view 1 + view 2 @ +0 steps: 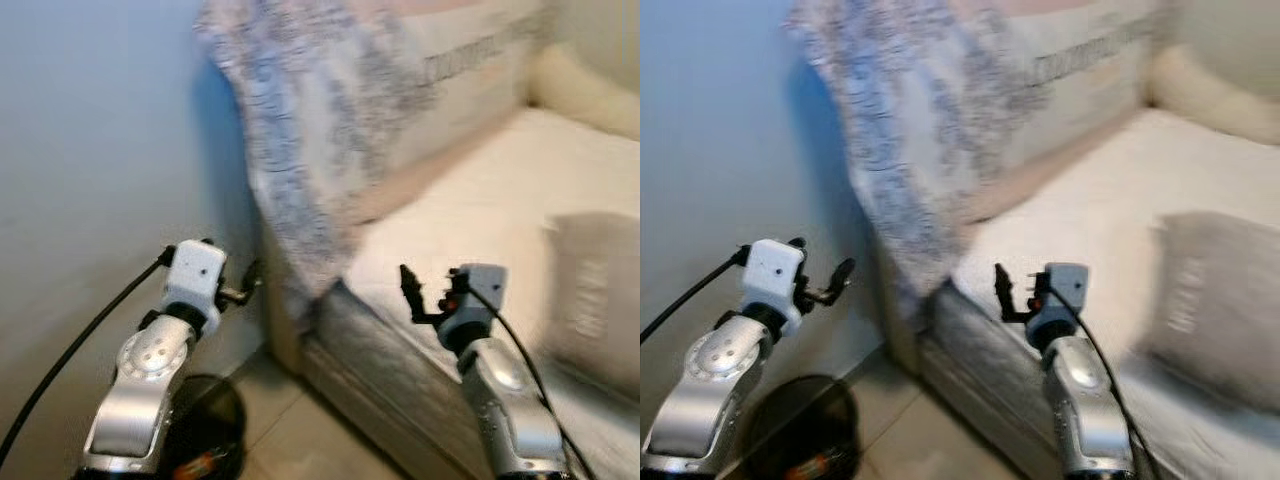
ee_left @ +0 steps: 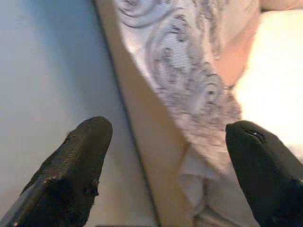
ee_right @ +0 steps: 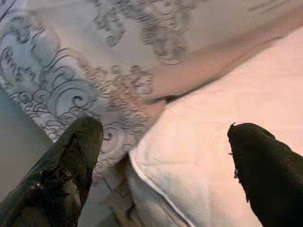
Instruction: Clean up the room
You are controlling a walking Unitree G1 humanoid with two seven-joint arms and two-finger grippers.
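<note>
A blanket (image 1: 300, 130) with grey swirl pattern hangs over the bed's headboard, upper centre. A grey cushion (image 1: 1220, 300) lies on the bed, right side.

Patterned cloth throw (image 1: 300, 130), pale bed (image 1: 480, 210)

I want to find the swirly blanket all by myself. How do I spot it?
Find the big pale bed that stands against the blue-grey wall. At the bed's end nearest that wall, a blanket hangs down over the headboard toward the floor. It is the one with grey swirls; the cushion on the bed is plain grey.
</note>
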